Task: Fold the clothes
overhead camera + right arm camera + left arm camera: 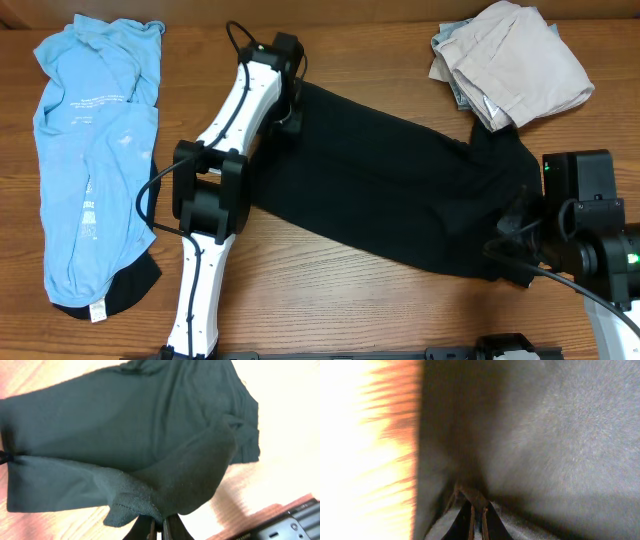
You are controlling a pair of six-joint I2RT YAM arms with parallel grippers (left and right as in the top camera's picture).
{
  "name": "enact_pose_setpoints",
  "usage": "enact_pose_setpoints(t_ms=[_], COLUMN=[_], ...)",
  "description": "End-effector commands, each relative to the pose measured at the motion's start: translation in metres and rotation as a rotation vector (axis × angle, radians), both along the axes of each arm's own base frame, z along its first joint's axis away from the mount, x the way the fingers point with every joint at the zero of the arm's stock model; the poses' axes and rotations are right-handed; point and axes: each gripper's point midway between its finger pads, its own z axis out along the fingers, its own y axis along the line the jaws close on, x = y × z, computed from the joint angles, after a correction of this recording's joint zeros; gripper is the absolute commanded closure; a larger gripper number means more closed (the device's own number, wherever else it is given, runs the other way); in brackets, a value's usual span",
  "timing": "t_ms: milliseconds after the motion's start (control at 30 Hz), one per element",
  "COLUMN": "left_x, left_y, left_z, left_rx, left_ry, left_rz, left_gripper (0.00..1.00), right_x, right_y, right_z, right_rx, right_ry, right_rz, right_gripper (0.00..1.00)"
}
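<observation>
T-shirt (95, 150) left, large garment (400, 190) centre (on the table (330, 290)), bundle (510, 65) far right

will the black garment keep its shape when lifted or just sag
Probably sags: the black garment drapes in soft folds where the right gripper pinches it. It looks thin, so likely light for its size. Pushed, it would probably bunch up rather than slide, as it wrinkles near the left gripper.

I find bare table (350, 300) open along the bottom middle; the blue shirt (95, 150) fills the left side, the beige pile (515, 65) crowds the upper right.
</observation>
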Motion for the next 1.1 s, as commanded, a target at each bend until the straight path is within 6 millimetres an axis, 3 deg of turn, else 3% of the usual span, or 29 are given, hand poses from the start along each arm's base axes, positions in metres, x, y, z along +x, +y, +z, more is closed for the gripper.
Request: enact_pose_setpoints(t_ms=[0,300,367,467,533,700,833,967,1067], left_x=[0.024,0.028,0.027,0.013,-0.005,-0.077,-0.16,-0.236,-0.275], left_y=[0.016,0.039,0.037,0.042,0.052,0.084,0.114,0.141,0.154], left_z=[0.041,0.163,0.199,0.265,0.311,0.423,0.499,0.543,0.558], left_rx=[0.025,0.026,-0.016,-0.051,-0.054,-0.053,-0.066,-0.081,-0.092], left_ry=[-0.102,-0.307,-0.401,-0.554,-0.659,-0.935,-1.164,-1.34,-1.421], left_rz=[0.038,0.076,0.073,0.094,0.125,0.177,0.234,0.299,0.328], left_gripper=[0.96,0.96,0.96,0.96,0.96,0.96,0.96,0.96,0.96], right_x=[0.007,0.029,0.032,0.035,0.035,0.019,-0.01,-0.04,-0.056], right_y=[-0.004,-0.001,0.002,0.003,0.004,0.004,0.001,-0.001,-0.002], right_z=[0.009,0.022,0.03,0.056,0.086,0.169,0.215,0.241,0.255], right_rx=[-0.024,-0.04,-0.039,-0.042,-0.052,-0.092,-0.12,-0.146,-0.162], right_ry=[-0.047,-0.147,-0.176,-0.246,-0.322,-0.535,-0.648,-0.712,-0.755], right_rz=[0.01,0.073,0.099,0.117,0.138,0.184,0.204,0.222,0.231], right_gripper=[0.96,0.96,0.96,0.96,0.96,0.96,0.96,0.96,0.96])
